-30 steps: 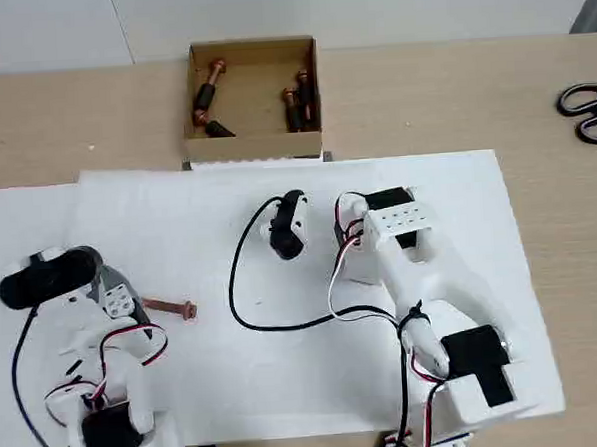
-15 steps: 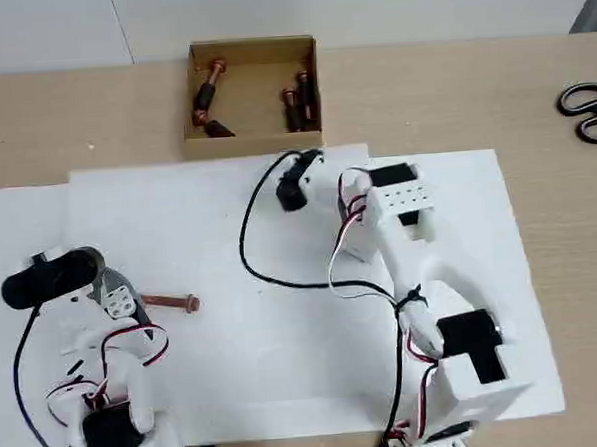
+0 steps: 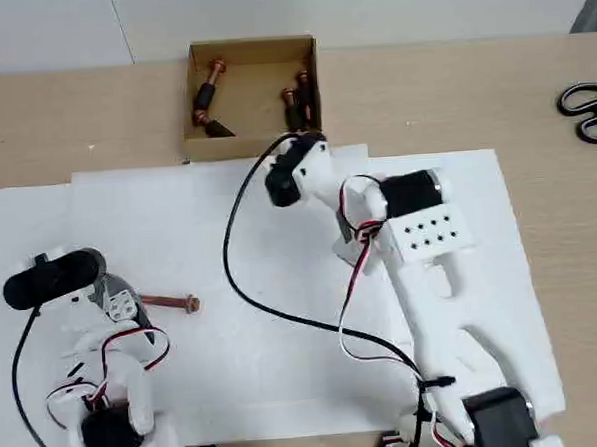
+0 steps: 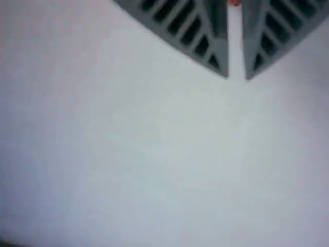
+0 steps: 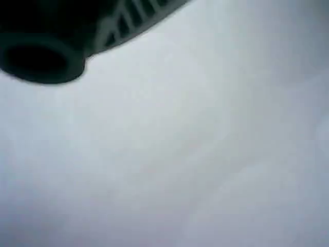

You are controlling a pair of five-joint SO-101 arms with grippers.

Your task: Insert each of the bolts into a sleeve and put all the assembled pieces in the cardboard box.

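Observation:
My left gripper [image 3: 124,303] rests low on the white paper at the left, nearly shut beside a copper bolt [image 3: 171,304] that sticks out to the right. In the left wrist view its grey fingers [image 4: 205,36] stand almost together, with a speck of copper between them. My right gripper [image 3: 311,155] hangs just in front of the cardboard box [image 3: 186,99]. It is shut on a black sleeve [image 5: 41,59], whose hollow end shows beside a grey finger [image 5: 134,19]. Inside the box lie several bolts in sleeves [image 3: 208,91].
A white paper sheet [image 3: 236,367] covers the near table. A black cable [image 3: 244,286] loops over the sheet from the right wrist. Scissors [image 3: 588,108] lie at the far right edge. Bare wood flanks the box.
The right arm has stretched from the middle of the paper toward the box's front wall. The left arm and the bolt have barely shifted.

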